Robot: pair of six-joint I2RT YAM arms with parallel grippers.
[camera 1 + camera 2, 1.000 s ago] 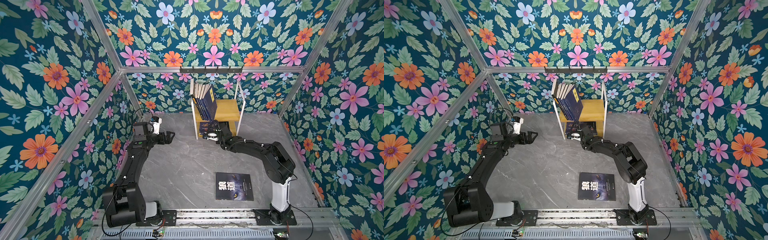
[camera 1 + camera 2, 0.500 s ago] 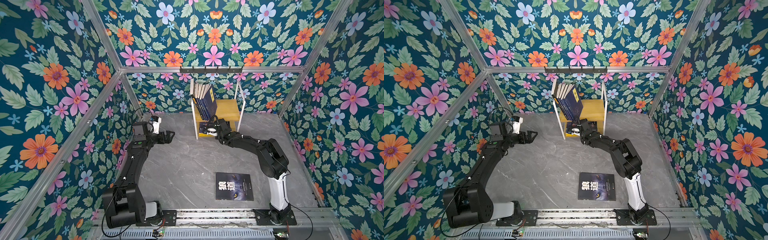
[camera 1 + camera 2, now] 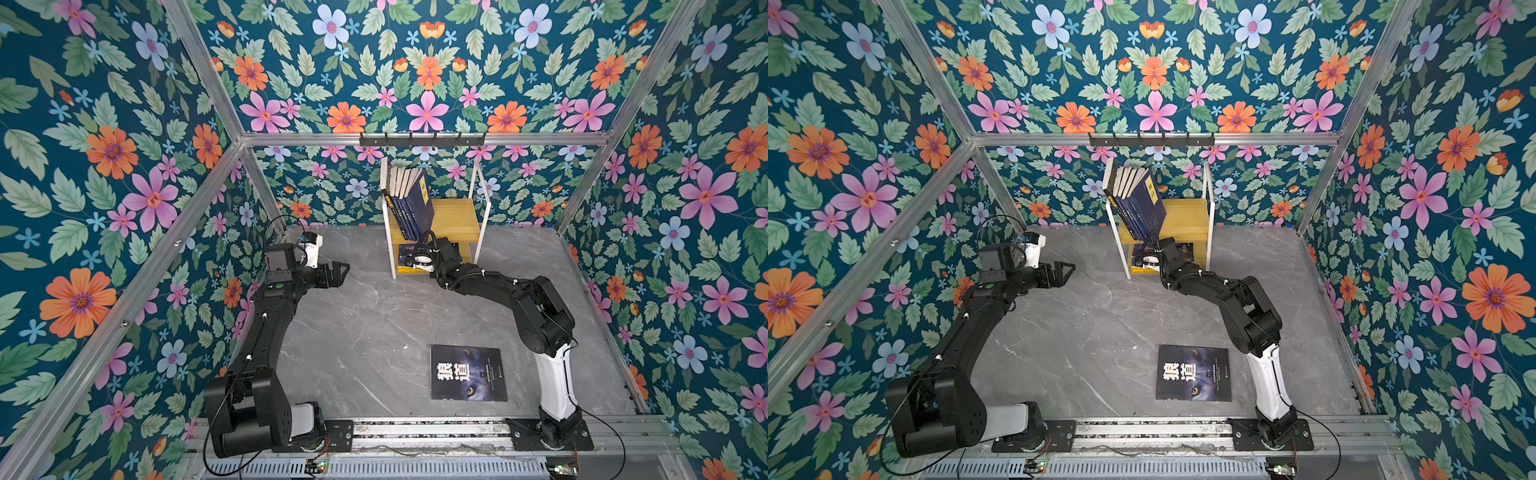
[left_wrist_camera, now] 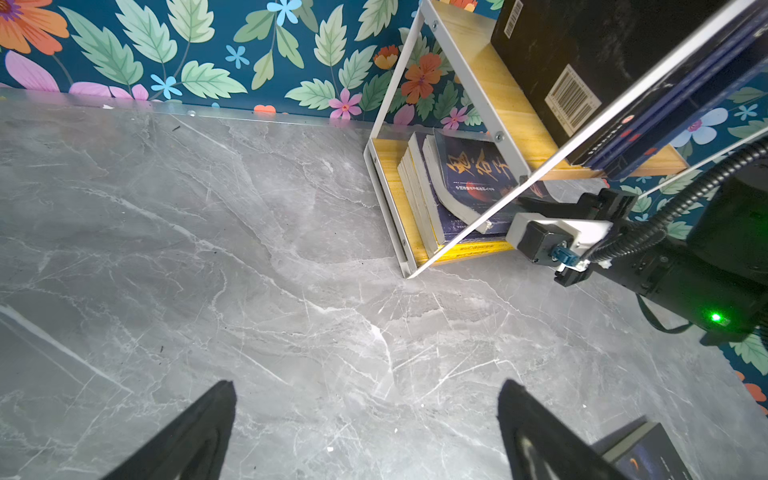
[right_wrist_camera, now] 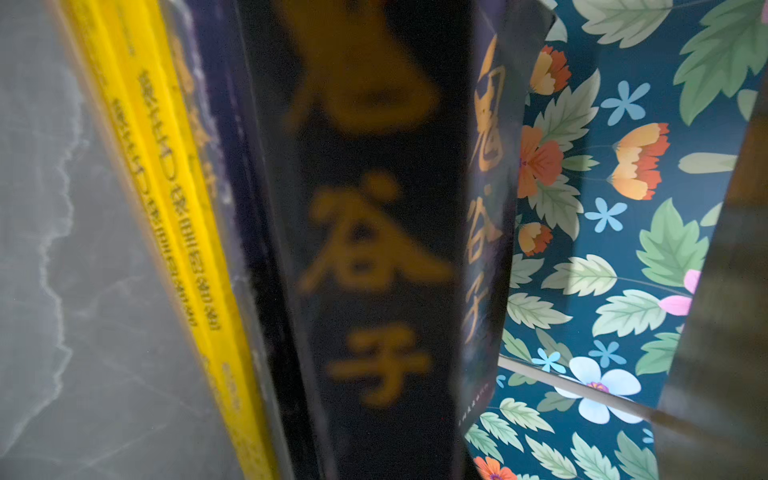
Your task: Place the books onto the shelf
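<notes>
The shelf [image 3: 457, 220] [image 3: 1187, 220] stands against the back wall. Several navy books [image 3: 409, 203] [image 3: 1140, 203] lean on its upper board. More books [image 4: 419, 195] lie in its lower tier, yellow ones [image 5: 166, 187] among them. My right gripper [image 4: 525, 203] reaches into that tier. It is shut on a dark book with gold lettering [image 4: 473, 170] [image 5: 365, 249], whose cover bends. In both top views its fingertips are hidden under the upper board. A black wolf-eye book [image 3: 467, 378] [image 3: 1194, 378] lies flat on the table. My left gripper [image 3: 343, 272] [image 4: 365, 388] hangs open and empty, left of the shelf.
A black hook rail [image 3: 422, 140] is fixed on the back frame above the shelf. Floral walls close in three sides of the grey marble table [image 3: 365, 324]. The right arm's elbow [image 3: 536, 311] stands to the right of the shelf and the wolf-eye book.
The right arm has pushed forward, carrying the dark book deeper into the lower tier, and its elbow has swung left. The left arm and the wolf-eye book have stayed still.
</notes>
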